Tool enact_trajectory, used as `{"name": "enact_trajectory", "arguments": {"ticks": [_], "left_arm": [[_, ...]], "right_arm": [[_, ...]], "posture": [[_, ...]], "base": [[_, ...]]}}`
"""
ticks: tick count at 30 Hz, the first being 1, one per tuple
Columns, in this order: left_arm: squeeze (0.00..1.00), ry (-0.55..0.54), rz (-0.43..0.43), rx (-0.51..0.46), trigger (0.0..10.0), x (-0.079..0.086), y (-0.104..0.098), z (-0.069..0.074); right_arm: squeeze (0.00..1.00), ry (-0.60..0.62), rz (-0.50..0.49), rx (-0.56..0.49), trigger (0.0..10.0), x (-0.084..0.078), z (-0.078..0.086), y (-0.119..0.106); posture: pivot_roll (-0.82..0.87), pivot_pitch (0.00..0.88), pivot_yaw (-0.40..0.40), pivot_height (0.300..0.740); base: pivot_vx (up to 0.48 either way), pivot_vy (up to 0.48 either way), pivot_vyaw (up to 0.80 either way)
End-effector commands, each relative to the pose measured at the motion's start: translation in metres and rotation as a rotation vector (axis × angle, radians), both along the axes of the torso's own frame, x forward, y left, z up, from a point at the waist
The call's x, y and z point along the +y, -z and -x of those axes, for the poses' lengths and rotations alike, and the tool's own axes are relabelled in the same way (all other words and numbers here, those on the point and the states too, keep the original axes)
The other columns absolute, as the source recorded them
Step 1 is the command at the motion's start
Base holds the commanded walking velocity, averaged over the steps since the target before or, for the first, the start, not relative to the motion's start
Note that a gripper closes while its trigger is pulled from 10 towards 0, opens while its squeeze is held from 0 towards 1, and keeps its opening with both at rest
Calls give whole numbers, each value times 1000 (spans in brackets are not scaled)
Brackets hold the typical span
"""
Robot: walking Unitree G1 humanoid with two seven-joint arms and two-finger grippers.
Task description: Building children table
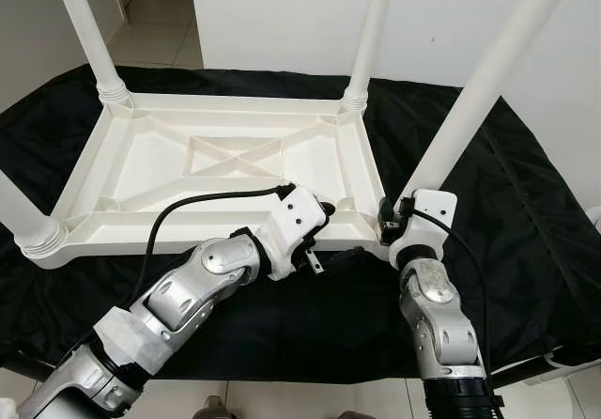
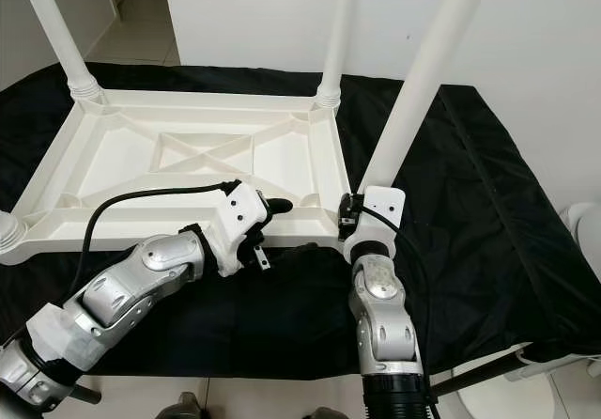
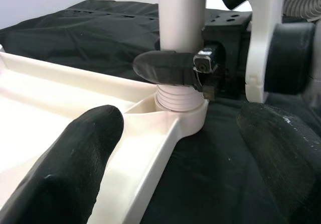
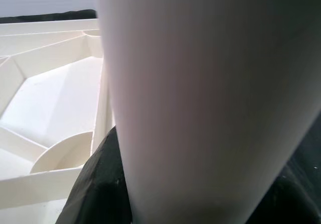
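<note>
Children's table top (image 1: 235,161), white plastic, lies upside down on a black cloth (image 1: 526,222) that covers the counter, its ribbed underside with a crossed brace facing up. White legs rise from its corners: one at the far left corner (image 1: 89,29), one at the far right corner (image 1: 371,34), one at the near left corner (image 1: 19,212), and one at the near right corner (image 1: 479,85), which leans up and away to the right.

Right pincer (image 1: 390,214) is at the base of the near right leg, just above the corner socket. In the left wrist view one of its black fingers (image 3: 165,67) wraps across the front of the leg right over the threaded collar (image 3: 178,99), and in the right wrist view the leg stands between the dark fingers, so this pincer is clamped on the leg.

Left pincer (image 1: 329,214) reaches over the near edge of the table top, a little to the left of that same corner. Its two black fingers (image 3: 70,169) stand apart, one over the white rim and the other over the cloth, holding nothing. A black cable (image 1: 188,208) runs from its wrist across the table top's underside.
</note>
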State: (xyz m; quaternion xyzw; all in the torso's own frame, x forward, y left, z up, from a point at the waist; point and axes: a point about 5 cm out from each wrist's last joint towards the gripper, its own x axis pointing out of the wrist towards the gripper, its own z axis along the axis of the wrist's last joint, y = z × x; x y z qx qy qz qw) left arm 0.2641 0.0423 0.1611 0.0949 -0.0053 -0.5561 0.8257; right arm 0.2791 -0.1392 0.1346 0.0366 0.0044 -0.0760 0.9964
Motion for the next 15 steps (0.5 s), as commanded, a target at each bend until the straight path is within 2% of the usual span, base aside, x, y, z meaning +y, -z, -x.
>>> {"name": "enact_trajectory", "arguments": {"ticks": [1, 4, 7, 13, 14, 15], "left_arm": [[0, 205, -37, 29, 10000, -2, 1, 7], [0, 208, -36, 31, 10000, -2, 1, 8], [0, 209, -36, 32, 10000, -3, 2, 9], [0, 205, -35, 27, 10000, -3, 2, 8], [0, 198, -33, 24, 10000, -4, 2, 7], [0, 176, -30, 21, 10000, -5, 2, 6]], "right_arm": [[0, 6, -70, 82, 10000, 13, 4, 15], [0, -27, -86, 57, 10000, 21, 6, 11], [0, -28, -91, 55, 10000, 22, 7, 10], [0, -24, -80, 43, 10000, 15, 8, 7], [980, -20, -82, 34, 10000, 12, 8, 6], [1000, -33, -76, 12, 10000, 8, 9, 3]], "posture": [[31, 26, -41, 740], [27, 24, -41, 740], [23, 22, -44, 740], [17, 19, -52, 740], [11, 18, -54, 740], [10, 17, -54, 740]], "base": [[0, 0, 0], [0, 0, 0], [0, 0, 0], [0, 0, 0], [0, 0, 0], [0, 0, 0]]}}
